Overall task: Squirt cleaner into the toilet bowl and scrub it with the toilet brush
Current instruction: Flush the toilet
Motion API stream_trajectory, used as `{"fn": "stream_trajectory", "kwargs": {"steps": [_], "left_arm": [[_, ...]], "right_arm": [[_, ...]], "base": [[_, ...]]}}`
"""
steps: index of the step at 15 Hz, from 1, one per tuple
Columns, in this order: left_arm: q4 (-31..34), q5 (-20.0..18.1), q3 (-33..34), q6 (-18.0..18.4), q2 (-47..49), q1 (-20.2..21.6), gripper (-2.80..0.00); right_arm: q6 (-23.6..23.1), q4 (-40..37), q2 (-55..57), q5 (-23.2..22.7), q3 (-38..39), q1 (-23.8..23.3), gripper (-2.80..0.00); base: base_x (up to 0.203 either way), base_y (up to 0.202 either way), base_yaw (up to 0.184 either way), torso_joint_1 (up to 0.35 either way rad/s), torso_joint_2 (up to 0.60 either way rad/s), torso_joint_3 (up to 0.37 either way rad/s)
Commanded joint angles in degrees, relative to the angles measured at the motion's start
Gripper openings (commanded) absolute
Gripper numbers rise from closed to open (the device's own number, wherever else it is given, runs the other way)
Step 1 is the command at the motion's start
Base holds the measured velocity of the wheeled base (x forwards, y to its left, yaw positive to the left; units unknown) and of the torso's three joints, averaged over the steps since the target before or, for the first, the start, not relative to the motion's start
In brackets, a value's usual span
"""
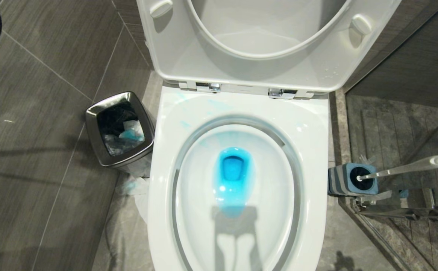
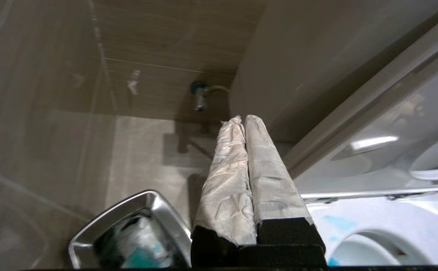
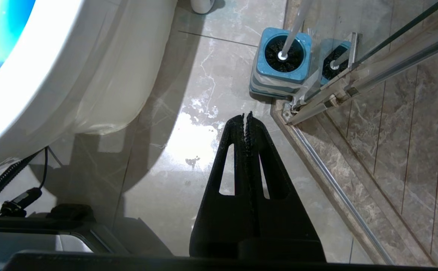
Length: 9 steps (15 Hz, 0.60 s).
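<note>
Hanging beside the toilet bowl [image 1: 237, 113], both end effectors, left [image 2: 241, 119] and right [image 3: 248, 116], are pressed together, empty.

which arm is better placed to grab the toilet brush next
Right. The toilet brush stands in its holder on the robot's right of the toilet bowl, with the shut right hand just short of it. The left hand hangs by the steel bin.
</note>
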<state>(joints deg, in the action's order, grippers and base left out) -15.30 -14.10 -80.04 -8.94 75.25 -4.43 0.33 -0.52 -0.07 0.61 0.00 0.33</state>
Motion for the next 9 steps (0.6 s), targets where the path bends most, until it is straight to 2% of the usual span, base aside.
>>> {"fn": "stream_trajectory", "kwargs": {"steps": [1,3,6,9], "left_arm": [[-0.2,0.0,-2.1,-1.5,0.5,-3.6,-2.8],[-0.2,0.0,-3.7,-2.8,0.3,-6.5,-2.8],[-0.3,0.2,-7.5,-3.0,1.2,-7.0,-2.8],[-1.8,0.6,-10.9,-0.1,4.0,-7.0,-2.8]], "right_arm": [[0.0,0.0,0.1,0.0,0.0,0.0,-2.8],[0.0,0.0,0.1,0.0,0.0,0.0,-2.8],[0.0,0.0,0.1,0.0,0.0,0.0,-2.8],[0.0,0.0,0.1,0.0,0.0,0.0,-2.8]], "base": [[0.0,0.0,0.0,0.0,0.0,0.0],[0.0,0.0,0.0,0.0,0.0,0.0],[0.0,0.0,0.0,0.0,0.0,0.0],[0.0,0.0,0.0,0.0,0.0,0.0]]}}
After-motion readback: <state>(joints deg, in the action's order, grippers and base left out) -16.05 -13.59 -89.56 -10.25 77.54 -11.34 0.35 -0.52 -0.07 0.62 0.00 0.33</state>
